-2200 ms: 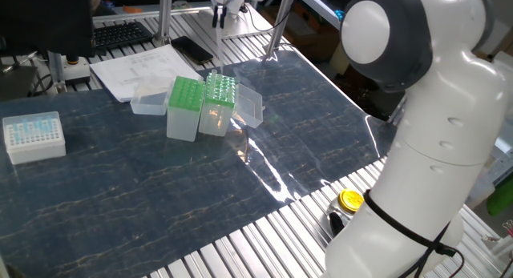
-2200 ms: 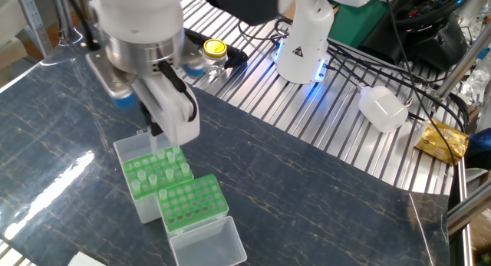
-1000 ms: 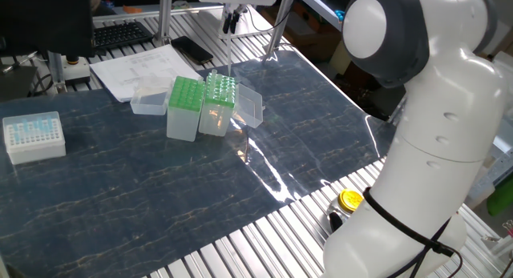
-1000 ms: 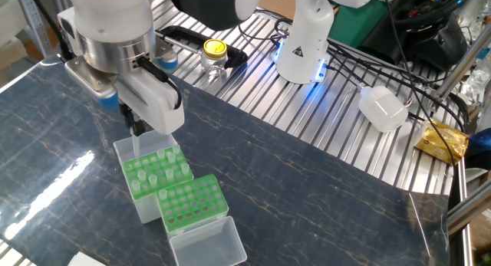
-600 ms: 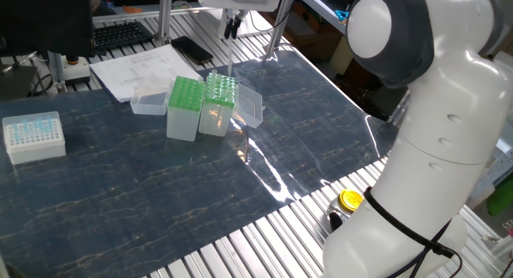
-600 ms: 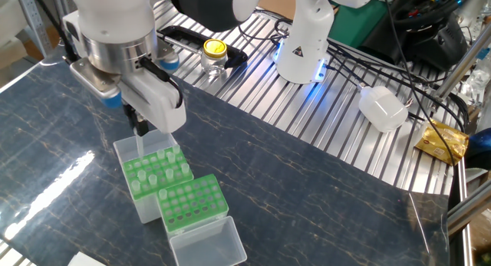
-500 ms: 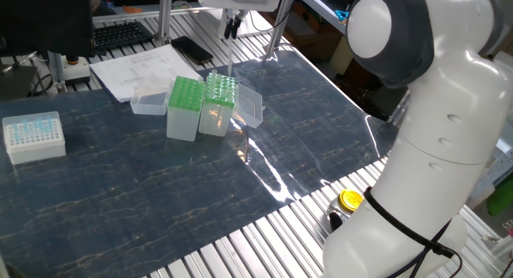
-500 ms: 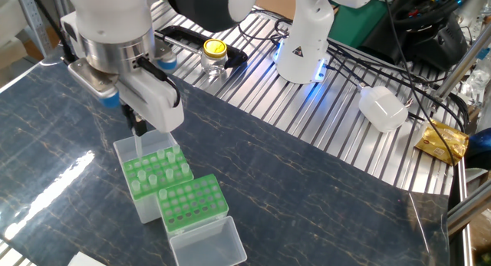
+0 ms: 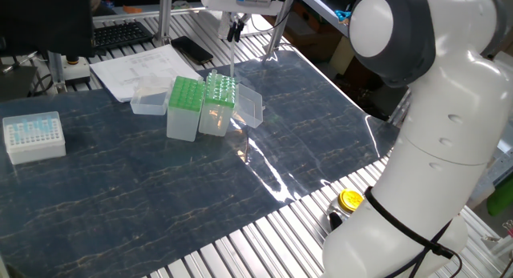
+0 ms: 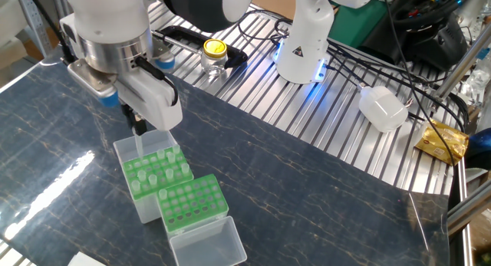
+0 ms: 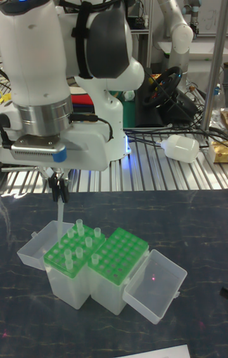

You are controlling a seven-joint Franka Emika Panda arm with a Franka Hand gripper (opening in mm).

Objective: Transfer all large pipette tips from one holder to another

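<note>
Lower than before, fingers (image 11: 59, 191) pinching one pipette tip (image 11: 61, 211) (grip point partly hidden) above rack (image 11: 71, 249).

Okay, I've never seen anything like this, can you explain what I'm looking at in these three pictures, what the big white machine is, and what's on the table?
The white machine is a robot arm with a two-finger gripper. All three pictures show the same moment from fixed cameras: two look down at the dark table from different sides, and the tall one looks at the arm head-on.

On the table stand two green racks side by side, each with a clear lid hinged open. One rack holds a few pale plastic cones, called pipette tips. The other rack looks mostly empty. The gripper is shut on one tip, holding it upright above the rack with tips.

A white box of small blue tips sits apart. Papers lie at the table's far edge, and a yellow-capped jar stands near the arm's base.
</note>
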